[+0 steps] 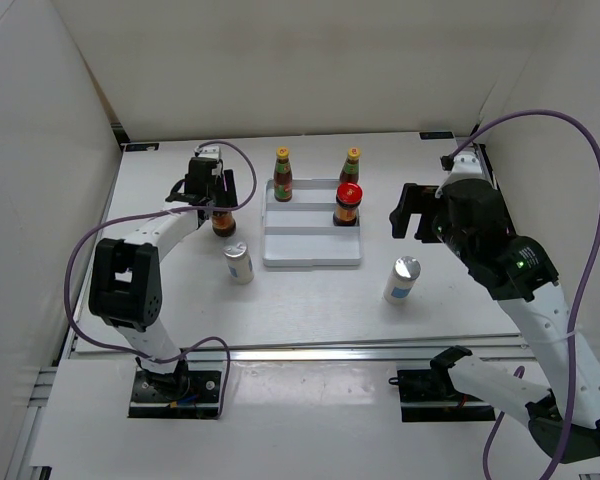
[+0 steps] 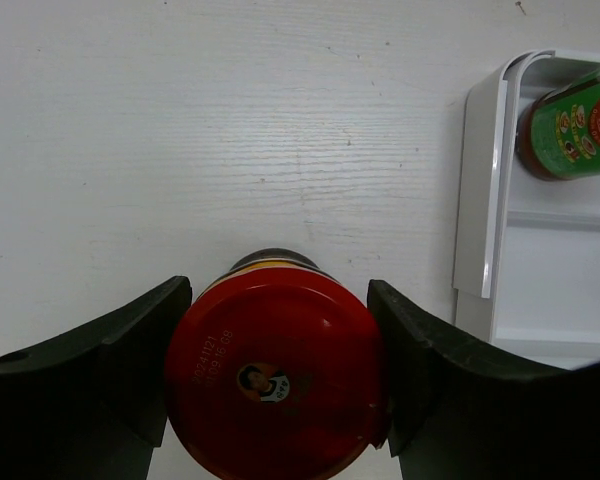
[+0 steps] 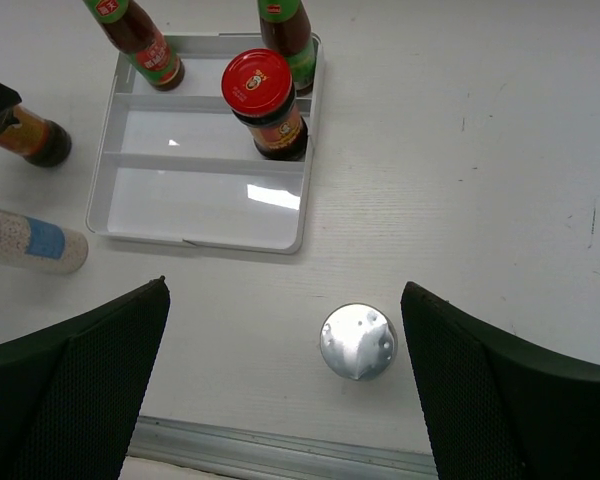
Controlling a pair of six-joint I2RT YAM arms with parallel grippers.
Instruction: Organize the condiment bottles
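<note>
From above, the left gripper (image 1: 220, 203) sits over the left jar (image 1: 223, 222), which stands on the table (image 1: 310, 300) just left of the white tray (image 1: 312, 255). The left sauce bottle (image 1: 283, 175) and right sauce bottle (image 1: 351, 165) stand on the tray's back step, and the tray jar (image 1: 348, 204) stands on the middle step. The left shaker (image 1: 239, 263) and right shaker (image 1: 402, 279) stand on the table either side of the tray. The right gripper (image 1: 405, 212) hangs right of the tray. On the left wrist, 2 fingers (image 2: 120, 375) hug the left jar's (image 2: 275, 375) red lid, closed on it, with the tray's (image 2: 477, 200) corner alongside. On the right wrist, the right gripper (image 3: 285, 290) is spread wide above the right shaker (image 3: 358, 341), apart from it.
</note>
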